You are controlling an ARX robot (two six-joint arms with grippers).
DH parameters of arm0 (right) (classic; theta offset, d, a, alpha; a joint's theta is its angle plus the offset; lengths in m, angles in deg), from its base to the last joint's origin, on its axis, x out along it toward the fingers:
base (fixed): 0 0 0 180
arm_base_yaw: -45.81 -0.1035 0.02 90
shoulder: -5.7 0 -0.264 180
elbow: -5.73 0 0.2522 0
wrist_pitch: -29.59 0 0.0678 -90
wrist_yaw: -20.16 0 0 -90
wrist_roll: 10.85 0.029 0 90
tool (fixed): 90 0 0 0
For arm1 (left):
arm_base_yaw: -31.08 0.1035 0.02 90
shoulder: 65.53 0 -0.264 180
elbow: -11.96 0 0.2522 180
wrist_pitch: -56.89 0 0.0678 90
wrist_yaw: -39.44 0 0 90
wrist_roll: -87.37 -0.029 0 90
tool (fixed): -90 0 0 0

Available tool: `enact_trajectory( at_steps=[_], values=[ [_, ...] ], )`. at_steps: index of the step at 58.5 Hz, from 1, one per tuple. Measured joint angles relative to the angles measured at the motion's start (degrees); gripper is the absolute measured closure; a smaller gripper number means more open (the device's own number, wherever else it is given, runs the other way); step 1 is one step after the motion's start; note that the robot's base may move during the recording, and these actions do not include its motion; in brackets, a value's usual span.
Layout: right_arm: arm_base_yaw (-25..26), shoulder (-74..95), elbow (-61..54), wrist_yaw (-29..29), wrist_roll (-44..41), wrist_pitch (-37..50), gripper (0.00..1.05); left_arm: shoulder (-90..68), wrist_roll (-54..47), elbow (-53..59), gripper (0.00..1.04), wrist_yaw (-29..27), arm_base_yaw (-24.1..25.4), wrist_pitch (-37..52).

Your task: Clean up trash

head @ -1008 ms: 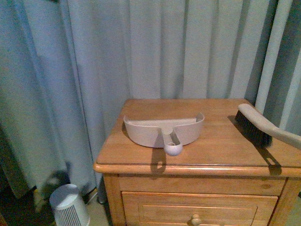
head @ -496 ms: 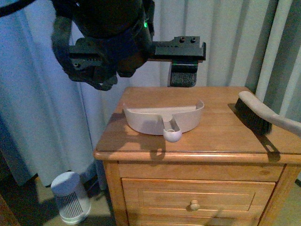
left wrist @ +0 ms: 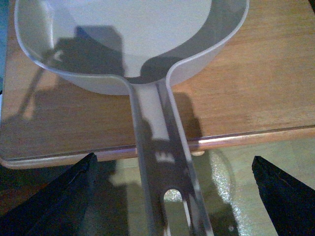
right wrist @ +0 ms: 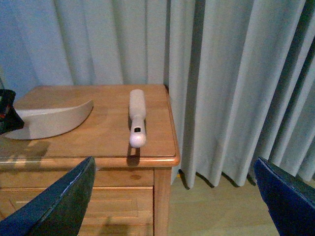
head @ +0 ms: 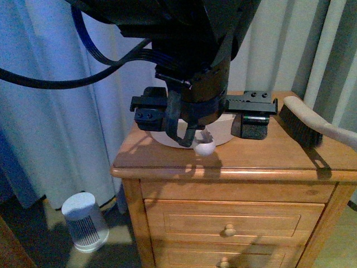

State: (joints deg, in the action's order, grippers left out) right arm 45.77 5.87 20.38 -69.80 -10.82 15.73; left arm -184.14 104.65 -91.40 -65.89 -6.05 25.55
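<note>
Though half-hidden, left gripper (left wrist: 167, 196) agape, seemingly above dustpan (left wrist: 133, 29) handle.

Cabinet (head: 268, 159): stands before the curtain (head: 67, 111). On its top, the dustpan (left wrist: 133, 34) sits mid-way, with its handle (left wrist: 157, 162) overhanging the front edge. The brush (head: 301, 125) lies to the dustpan's right, apart from it, near the right edge. The left gripper (head: 201, 118) hangs over the dustpan's handle. On the floor, left of the cabinet, is a canister (head: 85, 221).
</note>
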Motion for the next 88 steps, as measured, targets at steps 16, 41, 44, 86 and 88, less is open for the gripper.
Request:
enact_trajectory(
  at_steps=[16, 41, 44, 86, 88],
  values=[
    [0.0, 0.0, 0.0, 0.0, 0.0, 0.0, 0.07, -3.0, 0.0, -2.0, 0.08, -0.2, 0.6, 0.0],
    [0.0, 0.0, 0.0, 0.0, 0.0, 0.0, 0.07, -4.5, -0.1, -2.1, 0.08, -1.4, 2.6, 0.3],
    [0.0, 0.0, 0.0, 0.0, 0.0, 0.0, 0.07, -4.5, -0.1, -2.0, 0.08, -1.4, 2.6, 0.4],
    [0.0, 0.0, 0.0, 0.0, 0.0, 0.0, 0.07, -4.5, -0.2, 0.0, 0.41, -0.9, 2.0, 2.1],
    [0.0, 0.0, 0.0, 0.0, 0.0, 0.0, 0.07, -4.5, -0.2, 0.1, 0.46, -0.7, 1.9, 2.1]
  ],
)
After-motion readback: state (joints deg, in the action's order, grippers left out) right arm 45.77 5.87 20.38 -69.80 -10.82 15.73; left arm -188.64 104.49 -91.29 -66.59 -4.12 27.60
